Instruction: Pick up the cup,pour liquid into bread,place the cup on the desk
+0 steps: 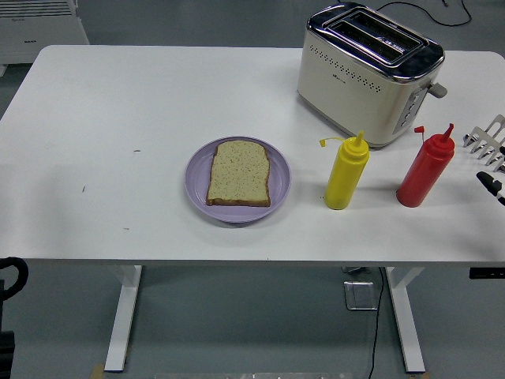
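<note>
The right hand (pixel 491 150) is entering at the right edge, fingers spread and holding nothing, just beside the red bottle (pixel 424 172). The yellow bottle (pixel 346 175) is standing between that and the bread (pixel 239 174) on its plate (pixel 278 193). Closing off-centre could be tipping the bottle towards the toaster (pixel 367 75).

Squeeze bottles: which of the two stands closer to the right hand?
The red bottle, standing near the table's right end, just beside the right hand. The yellow bottle stands farther left, between it and the plate.
</note>
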Robot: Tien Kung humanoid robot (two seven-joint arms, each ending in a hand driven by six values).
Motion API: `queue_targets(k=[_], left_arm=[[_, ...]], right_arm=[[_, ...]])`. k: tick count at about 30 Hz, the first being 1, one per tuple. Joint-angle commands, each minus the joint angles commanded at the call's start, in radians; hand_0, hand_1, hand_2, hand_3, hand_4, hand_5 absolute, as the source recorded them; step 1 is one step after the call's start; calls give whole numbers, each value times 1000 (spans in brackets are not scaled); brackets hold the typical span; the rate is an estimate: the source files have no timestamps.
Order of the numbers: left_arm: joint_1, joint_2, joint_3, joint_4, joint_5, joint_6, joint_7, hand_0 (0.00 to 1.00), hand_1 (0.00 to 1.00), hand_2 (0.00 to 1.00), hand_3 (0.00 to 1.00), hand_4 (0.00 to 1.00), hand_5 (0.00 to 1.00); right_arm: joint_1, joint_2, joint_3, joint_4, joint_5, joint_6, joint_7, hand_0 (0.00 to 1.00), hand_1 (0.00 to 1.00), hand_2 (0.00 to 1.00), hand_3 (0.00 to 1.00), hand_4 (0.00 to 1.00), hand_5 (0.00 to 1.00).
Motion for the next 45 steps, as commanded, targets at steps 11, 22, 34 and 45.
queue_targets(k=[11,22,34,45], left_arm=[[2,0,6,1,0,1,2,849,864,889,850,620,998],[7,1,9,1,0,1,4,849,861,888,848,623,998],[8,1,1,1,0,4,6,849,861,887,845,620,998],[7,-1,-1,3,-1,2,6,848,859,886,842,621,998]], right_arm=[[75,38,-92,-56,7,-54,0,998,953,998,998,952,276],[173,94,-175,-113,-4,-74,4,998,951,998,998,947,266],[257,170,-243,-186,27,-150,22,938,898,936,998,933,240],[306,211,-326,-225,172,-276,40,462,486,454,578,929,244]])
